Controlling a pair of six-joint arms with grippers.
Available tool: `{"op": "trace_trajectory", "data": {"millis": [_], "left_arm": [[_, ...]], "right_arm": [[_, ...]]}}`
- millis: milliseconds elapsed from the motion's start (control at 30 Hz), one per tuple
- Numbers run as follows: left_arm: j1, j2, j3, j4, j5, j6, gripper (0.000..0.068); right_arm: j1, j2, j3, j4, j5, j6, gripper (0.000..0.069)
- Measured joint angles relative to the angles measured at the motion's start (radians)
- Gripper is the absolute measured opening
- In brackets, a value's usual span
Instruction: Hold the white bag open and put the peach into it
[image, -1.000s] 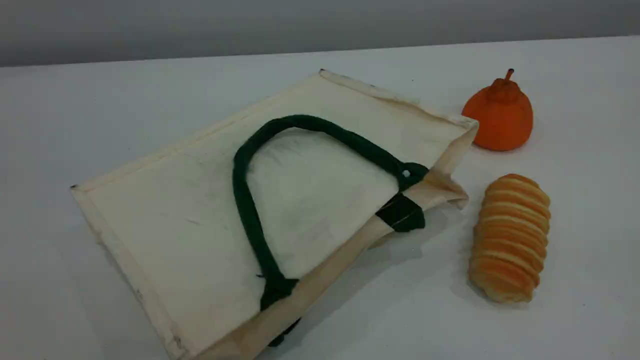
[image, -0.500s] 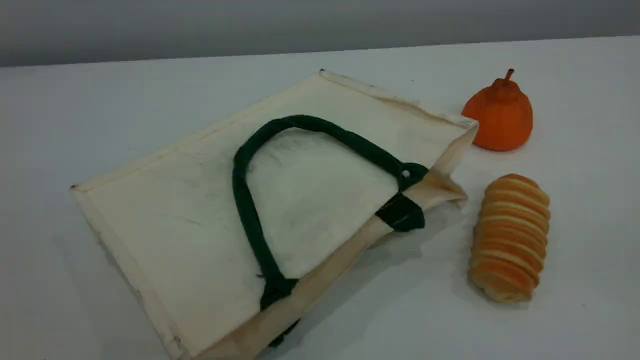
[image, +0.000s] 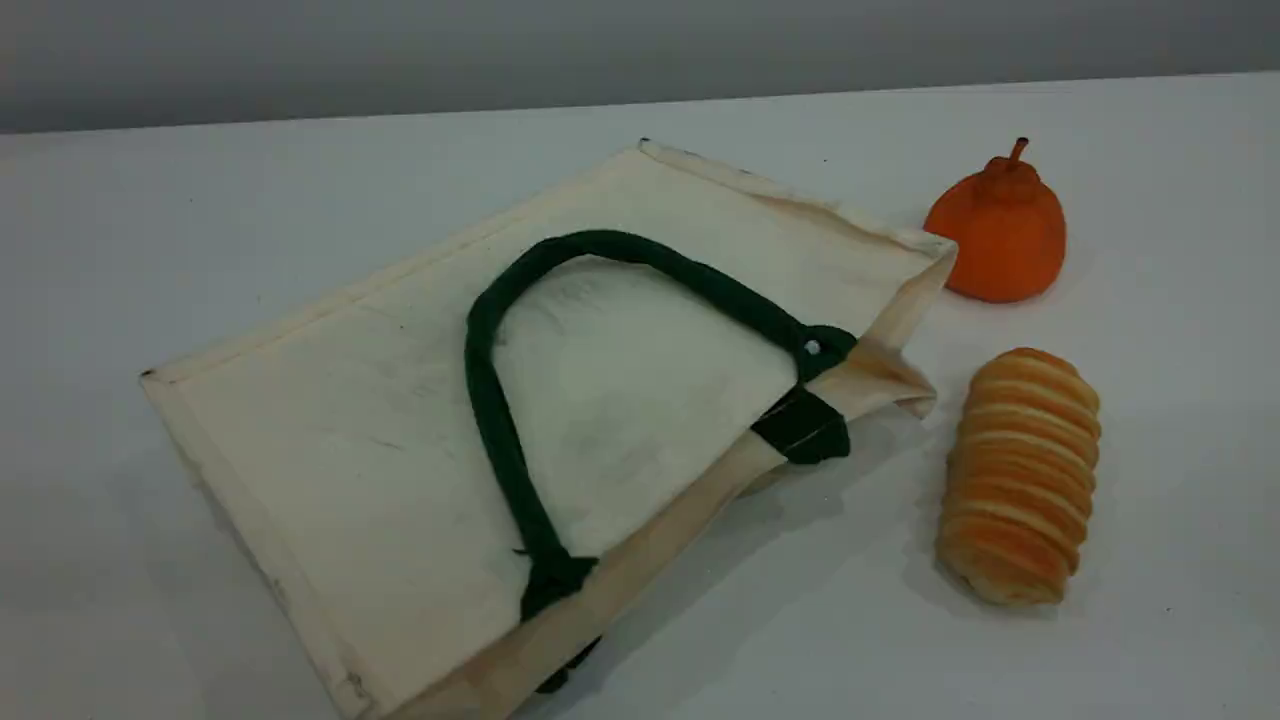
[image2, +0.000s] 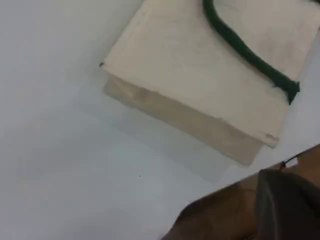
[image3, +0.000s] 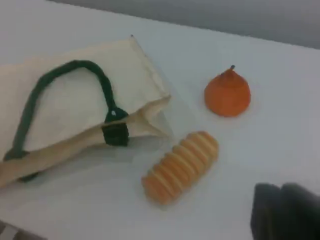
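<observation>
The bag (image: 400, 420) lies flat, mouth toward the peach (image: 1000, 235) and bread (image: 1020, 475). The peach shows, outside the bag. Both grippers are clenched, holding nothing.

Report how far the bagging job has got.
Done: nothing. The white bag lies flat on the table, mouth barely parted, green handle flopped across it. In hand: nothing grips it. Left: everything; the peach, an orange pear-shaped fruit, is in view beside a ridged bread roll.

We are seeing a big flat cream cloth bag (image: 380, 430) with a dark green strap handle (image: 490, 400) lying on the white table (image: 150, 200). Beside its open end an orange pear-shaped fruit (image: 1000, 235) and a ridged golden bread roll (image: 1020, 475) are sitting.
</observation>
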Motion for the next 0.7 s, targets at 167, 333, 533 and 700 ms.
{"op": "trace_trajectory", "data": {"millis": [167,333,533,700], "left_arm": [[0.0,0.0,0.056,-0.01,-0.048,0.001,0.001],[0.0,0.0,0.099,0.003,-0.066,0.002,0.0012],[0.0,0.0,0.132,0.007,-0.115,0.027,0.0013],[0.0,0.0,0.14,0.014,-0.109,0.026,0.0014]], "right_arm": [[0.0,0.0,0.0,-0.003,0.002,0.0,0.0015],[0.0,0.0,0.0,-0.004,0.003,0.001,0.0015],[0.0,0.0,0.0,-0.004,0.004,0.002,0.0018],[0.0,0.0,0.0,-0.005,0.004,0.002,0.0018]]}}
